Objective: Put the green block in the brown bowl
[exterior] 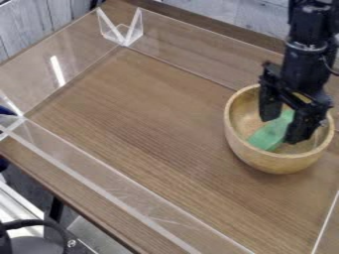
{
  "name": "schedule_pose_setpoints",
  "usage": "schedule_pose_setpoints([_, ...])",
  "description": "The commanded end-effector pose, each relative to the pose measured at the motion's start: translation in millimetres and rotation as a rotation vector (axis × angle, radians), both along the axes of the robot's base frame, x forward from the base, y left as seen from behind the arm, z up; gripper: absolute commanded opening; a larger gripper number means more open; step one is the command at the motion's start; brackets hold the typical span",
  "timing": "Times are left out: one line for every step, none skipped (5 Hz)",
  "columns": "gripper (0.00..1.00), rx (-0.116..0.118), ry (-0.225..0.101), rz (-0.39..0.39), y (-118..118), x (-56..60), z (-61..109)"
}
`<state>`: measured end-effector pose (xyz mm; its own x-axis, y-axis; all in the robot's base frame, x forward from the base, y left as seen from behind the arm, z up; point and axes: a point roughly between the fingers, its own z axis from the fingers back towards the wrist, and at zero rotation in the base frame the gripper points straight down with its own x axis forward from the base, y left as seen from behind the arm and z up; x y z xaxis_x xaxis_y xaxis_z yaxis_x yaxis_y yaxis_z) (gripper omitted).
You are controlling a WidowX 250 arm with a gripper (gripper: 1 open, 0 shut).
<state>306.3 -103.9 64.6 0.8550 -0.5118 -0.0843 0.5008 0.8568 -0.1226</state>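
Here, the green block (276,133) is lying inside the brown bowl (252,151), which is sitting on the wooden table (133,129) near its right side. The black gripper (292,116) is pointing straight down over the bowl, its fingers (271,105) standing spread apart and pinching nothing, partly covering the block. Clear acrylic walls (122,28) are bordering the tabletop.

We see even, soft daylight across the wooden tabletop (146,119), with white glare streaks on the clear plastic walls (54,67) at upper left and along the lower edge. Shadows are faint. The low-resolution frame is grainy, the dark claw (294,111) slightly smeared at right.
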Motion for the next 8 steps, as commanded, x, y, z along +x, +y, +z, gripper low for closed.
schedule_pose_setpoints([1.0,0.007,-0.095,0.044,-1.9,7.3,17.9])
schedule_pose_setpoints([1.0,0.029,-0.132,0.078,-1.5,3.3,20.0])
schedule_pose_setpoints([1.0,0.037,-0.148,0.084,10.9,9.5,24.9])
schedule_pose_setpoints([1.0,0.038,-0.16,0.07,15.6,13.6,28.2])
schedule_pose_setpoints([1.0,0.034,-0.172,0.067,17.1,13.8,30.1])
schedule_pose_setpoints([1.0,0.024,-0.198,0.088,18.2,15.1,28.1])
schedule_pose_setpoints([1.0,0.015,-0.222,0.106,21.8,12.3,46.7])
schedule_pose_setpoints([1.0,0.014,-0.272,0.152,35.8,5.2,80.5])
